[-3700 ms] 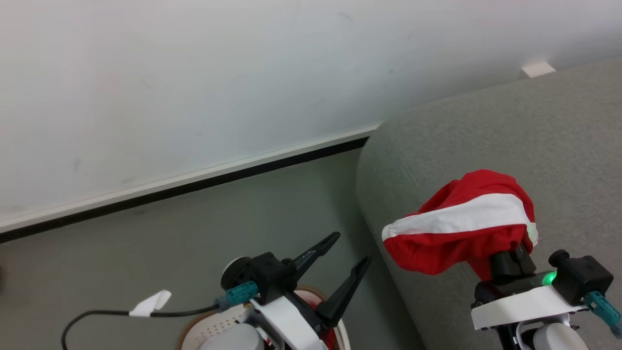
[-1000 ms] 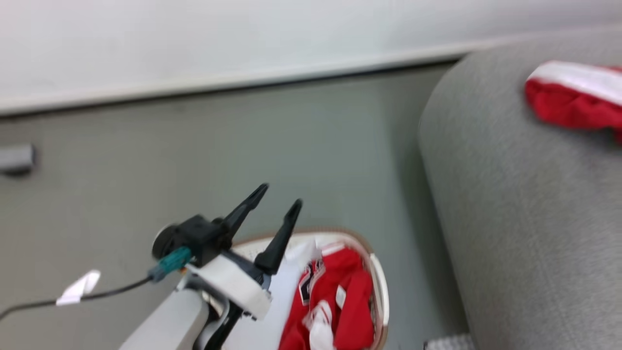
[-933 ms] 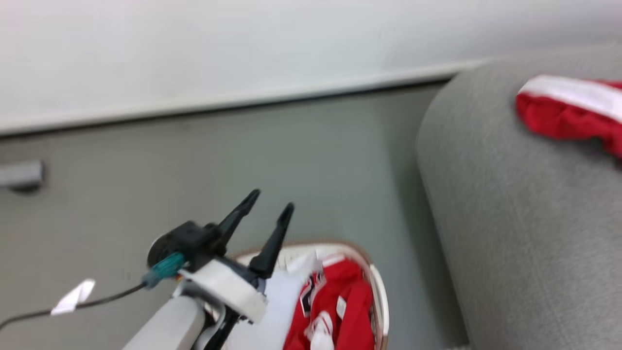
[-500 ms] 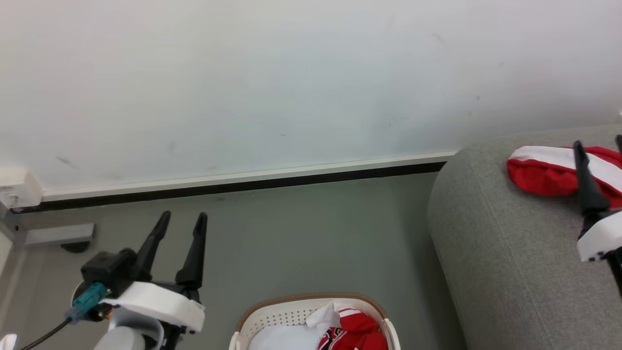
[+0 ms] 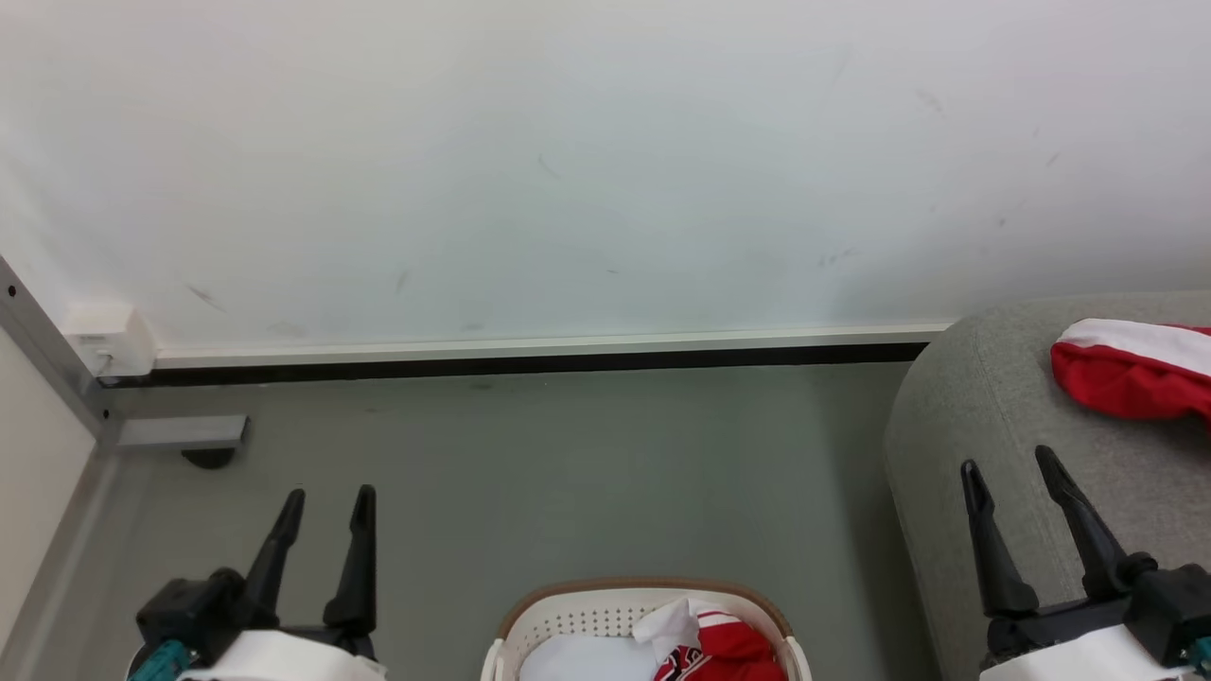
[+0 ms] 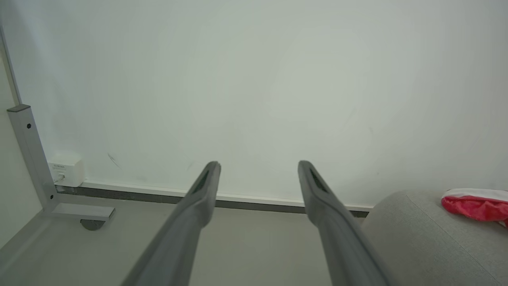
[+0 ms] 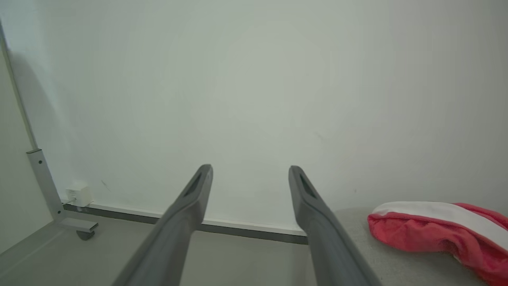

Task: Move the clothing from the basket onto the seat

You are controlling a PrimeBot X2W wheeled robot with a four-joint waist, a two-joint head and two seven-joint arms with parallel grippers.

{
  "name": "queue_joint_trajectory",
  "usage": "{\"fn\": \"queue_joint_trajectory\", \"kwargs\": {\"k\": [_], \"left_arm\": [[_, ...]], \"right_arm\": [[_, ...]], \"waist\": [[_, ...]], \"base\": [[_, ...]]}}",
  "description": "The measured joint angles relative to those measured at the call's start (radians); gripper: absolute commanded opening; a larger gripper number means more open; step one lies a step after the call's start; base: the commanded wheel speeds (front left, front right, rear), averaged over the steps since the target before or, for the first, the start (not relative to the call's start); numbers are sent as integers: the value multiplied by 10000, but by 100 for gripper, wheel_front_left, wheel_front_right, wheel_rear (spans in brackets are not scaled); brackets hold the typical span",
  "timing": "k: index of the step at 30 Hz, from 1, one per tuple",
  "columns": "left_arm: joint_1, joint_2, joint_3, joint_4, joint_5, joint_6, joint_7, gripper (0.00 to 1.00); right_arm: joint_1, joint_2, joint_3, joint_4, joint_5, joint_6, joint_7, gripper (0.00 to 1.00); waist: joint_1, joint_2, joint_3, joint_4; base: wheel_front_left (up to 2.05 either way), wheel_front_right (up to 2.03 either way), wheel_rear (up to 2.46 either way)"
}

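Facing wall (image 5: 568, 170): pale and bare, meeting the floor (image 5: 568, 473) at a dark skirting.
Seat (image 5: 993, 407): grey cushion at the right, its rounded end near the basket but apart from it.
Basket (image 5: 577, 619): on the floor at bottom centre, between the grippers, partly cut off by the frame edge.
Garment (image 5: 1126, 378): red with a white band, bunched on the seat.
Clothing (image 5: 728, 653): red striped heap in the basket's right half, with a white cloth (image 5: 568, 662) beside it.
Left gripper (image 5: 331, 494): over the floor left of the basket, fingers apart, holding nothing.
Right gripper (image 5: 1005, 460): over the seat's end, fingers apart and empty, short of the garment.
Handling: the clothing is likely light, limp and not slippery. It should drape and trail when lifted, perhaps dragging a neighbour along.
Grip: probably best to pinch a raised fold on top of the heap, several layers together, clear of the rim and perforated wall.
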Motion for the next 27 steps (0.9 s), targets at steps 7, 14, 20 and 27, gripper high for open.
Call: {"fn": "queue_joint_trajectory", "kwargs": {"k": [7,14,20,27], "left_arm": [[593,-727,828,-324,978,-347,2,100],[667,-1068,1177,-217,1448,-656,0,100],[650,-1216,1281,-130,1605,-752,0,100],[615,-1273,1361,-90,1695,-805,2,100]], "right_arm": [[652,957,-451,-663,-817,2,-6,100],[606,1181,-456,-441,-1172,2,-6,100],[601,1243,-456,-322,-1195,2,-6,100],[586,1290,-456,-324,-1193,2,-6,100]], "waist": [[2,0,131,-149],[2,0,184,-232],[2,0,183,-239],[3,0,212,-278]], "base": [[0,0,0],[0,0,0],[0,0,0],[0,0,0]]}}
